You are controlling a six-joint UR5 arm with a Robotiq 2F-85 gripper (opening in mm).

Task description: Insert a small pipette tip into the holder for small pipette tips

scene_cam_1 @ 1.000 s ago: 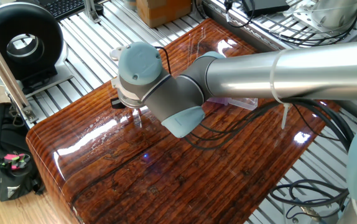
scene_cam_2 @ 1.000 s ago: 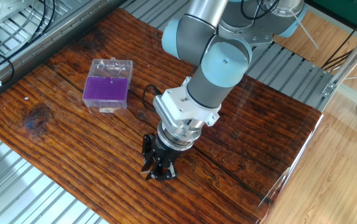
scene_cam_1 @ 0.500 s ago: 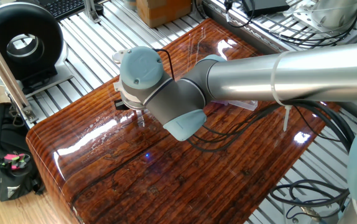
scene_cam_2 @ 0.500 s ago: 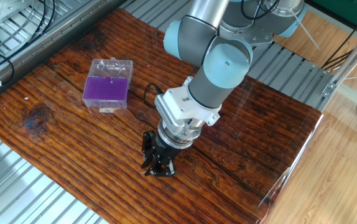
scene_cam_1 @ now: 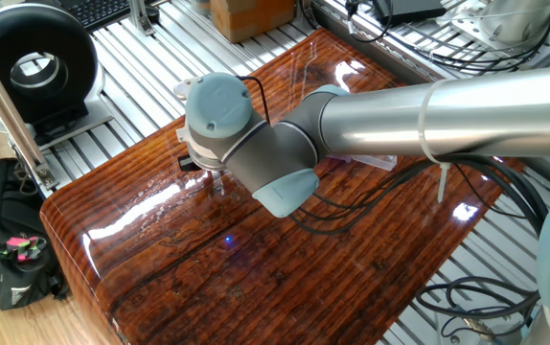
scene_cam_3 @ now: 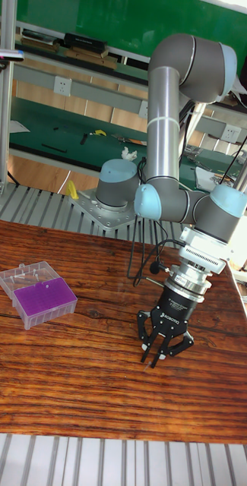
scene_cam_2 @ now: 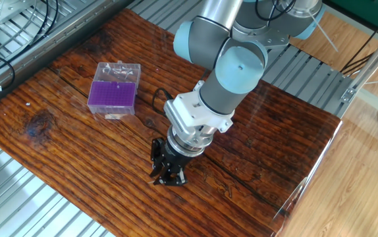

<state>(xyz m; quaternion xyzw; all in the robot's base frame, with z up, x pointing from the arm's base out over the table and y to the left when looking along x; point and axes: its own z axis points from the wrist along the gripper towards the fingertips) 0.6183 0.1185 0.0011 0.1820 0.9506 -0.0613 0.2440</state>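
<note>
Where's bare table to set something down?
Free: wood between the purple tip holder and the gripper, and the near strip along the table edge. Crowded: around the gripper, where the arm overhangs.

UR5 arm (scene_cam_3: 165,114) reaches out and bends down at the wrist (scene_cam_2: 240,66), tool pointing near vertical. Gripper (scene_cam_3: 156,357) sits low, fingers (scene_cam_2: 156,172) drawn in close together; whether anything's pinched between them is too small to resolve.

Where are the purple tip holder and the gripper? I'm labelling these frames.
holder for small pipette tips (scene_cam_2: 112,93): other fixed view, purple holed top.
gripper (scene_cam_3: 156,357): tall fixed view, between its fingertips.
</note>
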